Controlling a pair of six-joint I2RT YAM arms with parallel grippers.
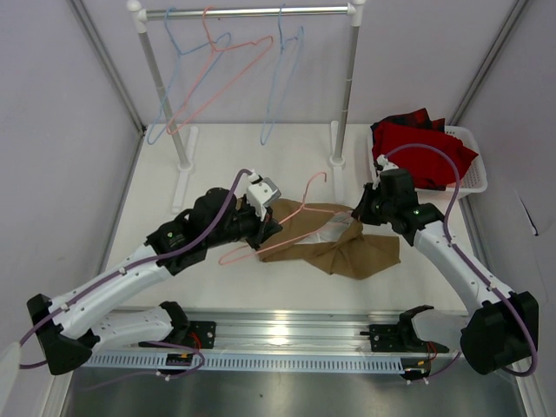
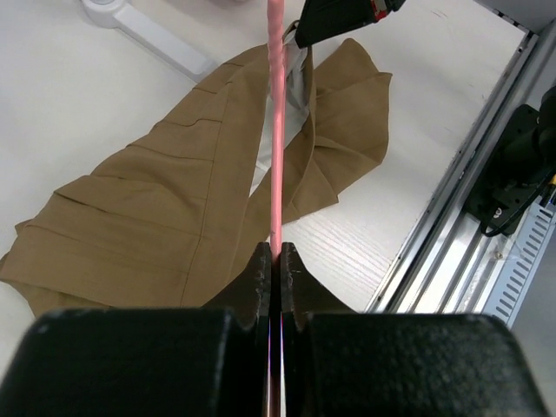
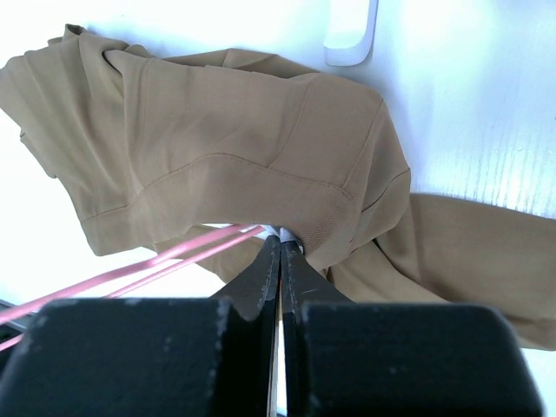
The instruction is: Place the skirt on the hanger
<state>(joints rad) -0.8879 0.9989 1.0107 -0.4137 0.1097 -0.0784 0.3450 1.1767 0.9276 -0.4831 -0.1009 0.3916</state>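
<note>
From above, the skirt is seen spread mid-table, with the hanger laid across its left part. At the left wrist, the left gripper is clamped on the pink wire (jaws nearly touching). At the right wrist, the right gripper is pinched shut on the skirt's edge.

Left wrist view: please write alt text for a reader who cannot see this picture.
The left gripper is shut on the thin pink wire of the hanger, which runs straight up the picture. Under the wire, the tan-brown skirt lies crumpled on the white table, with some pale lining showing near the top.
</note>
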